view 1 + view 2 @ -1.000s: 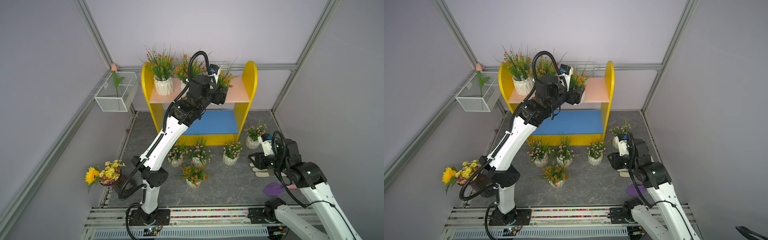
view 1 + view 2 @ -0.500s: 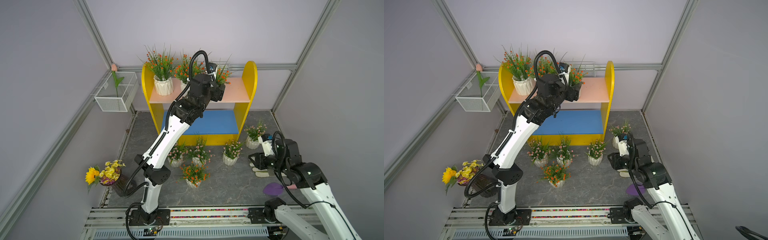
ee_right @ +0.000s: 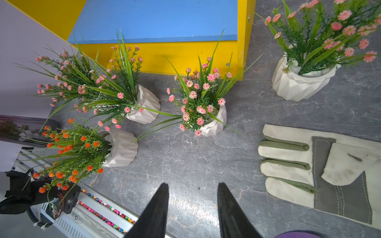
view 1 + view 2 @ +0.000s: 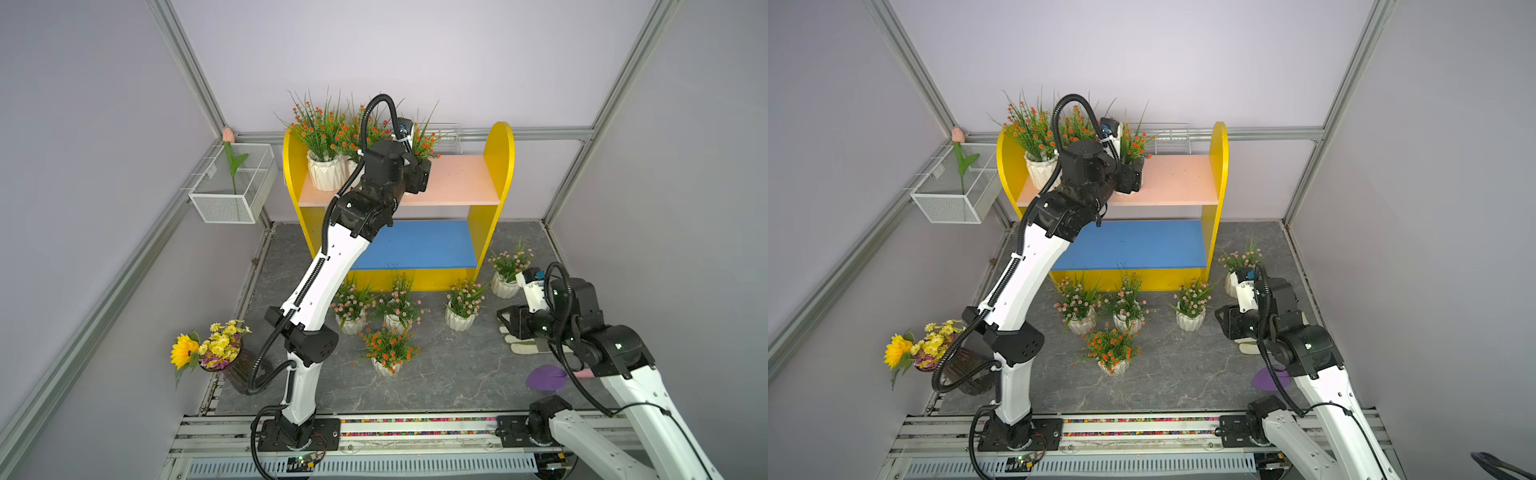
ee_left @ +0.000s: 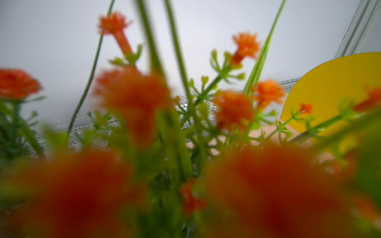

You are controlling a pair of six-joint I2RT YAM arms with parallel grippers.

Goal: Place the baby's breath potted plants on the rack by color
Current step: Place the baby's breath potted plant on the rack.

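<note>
In both top views the rack (image 4: 457, 183) (image 4: 1175, 178) stands against the back wall. On its pink upper board a left-end orange plant (image 4: 320, 133) and a second orange plant (image 4: 353, 133) stand side by side. A third orange plant (image 4: 424, 141) (image 4: 1133, 141) rises right at the left gripper (image 4: 422, 178) (image 4: 1133, 178). Its pot is hidden behind the black gripper body, so I cannot tell whether the jaws pinch it. On the grey floor in front of the rack stand four pink plants (image 4: 463, 297) and, nearer the arm bases, a floor orange plant (image 4: 388, 349) (image 4: 1111, 349). The right gripper (image 4: 505, 322) hangs low over a work glove (image 4: 525, 347), near the rightmost pink plant.

The left wrist view is filled with blurred orange blossoms of the third orange plant (image 5: 233, 107), very close to the lens. A yellow side panel of the rack (image 5: 329, 82) shows behind, but no jaws can be seen.

The right wrist view shows the right gripper (image 3: 193, 184) with its two black fingers (image 3: 160, 206) spread and only bare floor between them. Beyond stand four pink plants (image 3: 198, 99) and the floor orange plant (image 3: 72, 150). The work glove (image 3: 329, 171) lies flat to one side, with the rack's blue lower board (image 3: 156, 18) beyond the plants.
</note>
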